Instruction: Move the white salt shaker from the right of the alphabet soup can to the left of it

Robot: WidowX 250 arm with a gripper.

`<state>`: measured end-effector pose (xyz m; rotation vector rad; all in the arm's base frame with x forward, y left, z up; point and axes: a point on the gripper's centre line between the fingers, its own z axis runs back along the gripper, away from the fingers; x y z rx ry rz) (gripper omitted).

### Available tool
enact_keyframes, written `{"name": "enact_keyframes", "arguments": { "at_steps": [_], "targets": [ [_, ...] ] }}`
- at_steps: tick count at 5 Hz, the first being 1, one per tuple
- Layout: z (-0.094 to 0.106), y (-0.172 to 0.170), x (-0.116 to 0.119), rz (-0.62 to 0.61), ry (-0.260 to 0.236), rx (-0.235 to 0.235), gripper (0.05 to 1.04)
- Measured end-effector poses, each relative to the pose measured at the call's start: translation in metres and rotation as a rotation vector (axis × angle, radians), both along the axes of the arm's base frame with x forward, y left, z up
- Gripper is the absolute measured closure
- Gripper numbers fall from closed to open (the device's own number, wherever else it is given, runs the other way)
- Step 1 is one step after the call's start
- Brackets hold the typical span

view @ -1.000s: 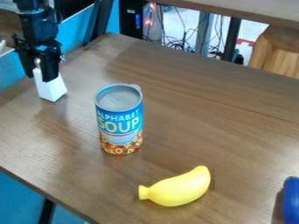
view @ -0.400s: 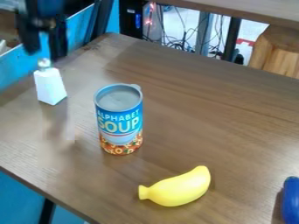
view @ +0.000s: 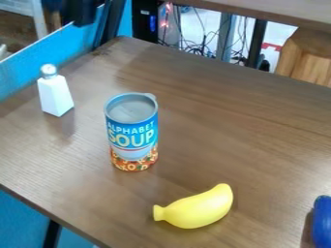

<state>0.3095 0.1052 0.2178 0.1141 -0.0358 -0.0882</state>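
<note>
Two parts of my jaws (view: 67,13) hang at the top edge, left of centre, parted and grasping nothing. Nearest to me is the white shaker (view: 56,97), just below and to the left; it stands upright on the brown wooden surface (view: 239,131), apart from me, near the surface's left-hand edge. It has a rounded, silvery top and flat, tapering sides that widen toward the base. To its right, and closer to the camera, a food can (view: 132,138) stands upright, well apart from it, with a blue label over a band of orange and red pieces, a grey top and a small tab at the rim. A plump yellow toy banana (view: 197,207) lies in front of the can, lower and to the right, its narrow stub pointing left and its rounded end angled up. At the lower right edge I see part of a glossy dark blue object (view: 321,223), cut off by the border.
</note>
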Motion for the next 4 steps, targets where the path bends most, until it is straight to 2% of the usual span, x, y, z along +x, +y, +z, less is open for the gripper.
{"name": "enact_keyframes", "arguments": {
  "at_steps": [1,2,3,4],
  "targets": [
    [0.006,-0.044,-0.019,-0.206,0.014,-0.069,0.079],
    [0.017,-0.094,-0.055,-0.449,0.007,-0.087,0.079],
    [0.007,-0.14,-0.068,-0.57,0.017,-0.108,0.08],
    [-0.013,-0.163,-0.074,-0.603,0.069,-0.098,0.08]
  ]
}}
